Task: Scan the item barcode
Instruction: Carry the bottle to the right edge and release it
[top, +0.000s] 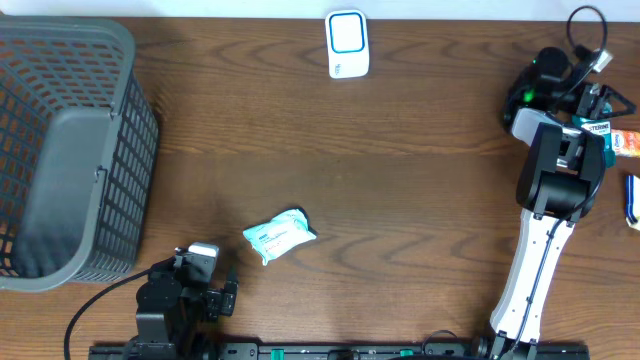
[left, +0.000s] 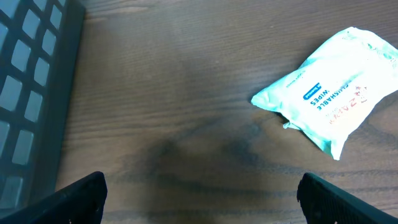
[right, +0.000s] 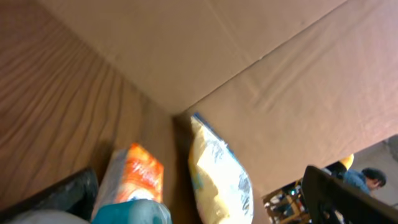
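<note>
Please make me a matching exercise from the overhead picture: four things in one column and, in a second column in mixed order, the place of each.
Things:
1. wipes packet
2. grey basket
3. white and blue device
4. orange packet

Places:
a. top of the view, near the middle
b. left side of the view
c. right edge of the view
d. lower part of the view, left of the middle

Pairs: 1-d, 2-b, 3-a, 4-c
</note>
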